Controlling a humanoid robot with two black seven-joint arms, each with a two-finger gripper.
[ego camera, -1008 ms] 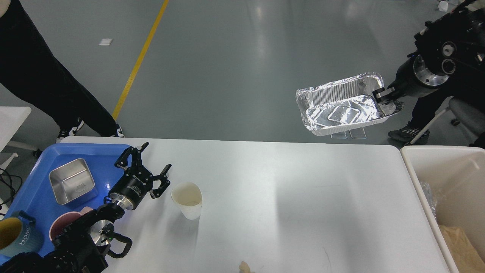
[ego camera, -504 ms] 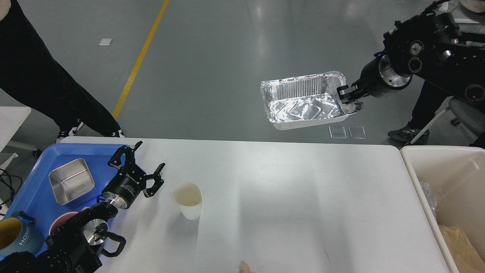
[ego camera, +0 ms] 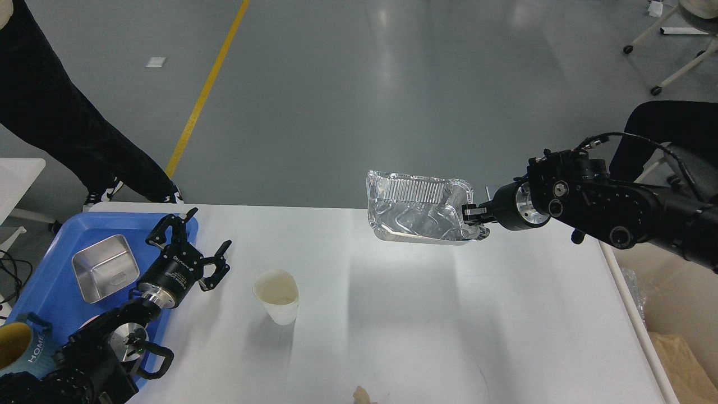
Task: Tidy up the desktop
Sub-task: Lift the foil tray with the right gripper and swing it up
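Note:
The white desktop fills the lower part of the head view. My right gripper is shut on the right rim of a crumpled foil tray and holds it in the air above the desktop's far edge. My left gripper is open and empty over the right edge of the blue tray. A white paper cup stands on the desktop just right of the left gripper.
The blue tray holds a square steel tin and a yellow-lined mug. A beige bin with brown paper stands off the right edge. A small crumpled scrap lies at the front edge. A person's legs stand at back left.
My right arm has swung the foil tray left and down, from beyond the table to just above its far edge. My left gripper has drawn back left toward the blue tray, still open.

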